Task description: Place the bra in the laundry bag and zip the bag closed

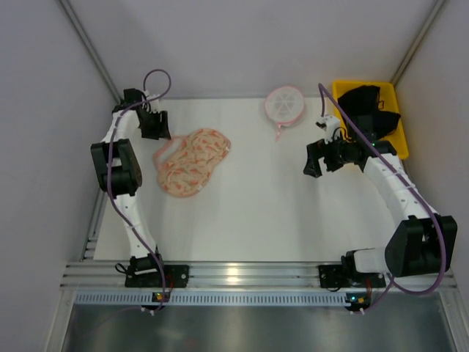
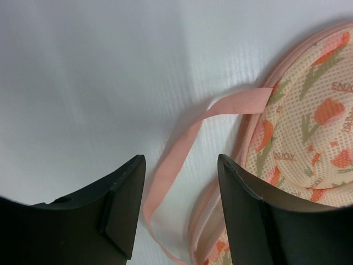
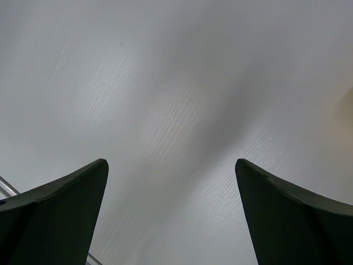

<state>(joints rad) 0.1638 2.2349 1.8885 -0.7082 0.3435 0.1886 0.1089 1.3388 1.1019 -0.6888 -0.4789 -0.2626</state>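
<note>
Both grippers are spread, and neither holds anything. On my left wrist view the left gripper point(image 2: 182, 165) has its two dark fingers point(image 2: 118, 204) parted around a moderate gap. A pink strap point(image 2: 185, 146) from the laundry bag point(image 2: 309, 138) loops across the white table point(image 2: 83, 83) and runs through that gap. I cannot tell whether either finger touches the strap. The bag's pink zip trim and flowered mesh lie just beside the right-hand finger.

From above, the left gripper point(image 1: 155, 125) sits at the far left of the table point(image 1: 271, 213), at the bag's upper-left edge. The laundry bag point(image 1: 192, 161) lies flat there.

The right gripper point(image 1: 316, 158) is opened wider. Its wrist view shows the right gripper point(image 3: 171, 165) with only bare table surface between the fingers point(image 3: 60, 210), touching nothing I can see.

The bra point(image 1: 370, 110) is a black heap inside a yellow bin point(image 1: 338, 86) at the far right corner, well apart from the bag, with the right arm crossing the bin's near side. A round white mesh disc point(image 1: 284, 104) with a pink rim lies at the far edge, between the bag and the bin.
</note>
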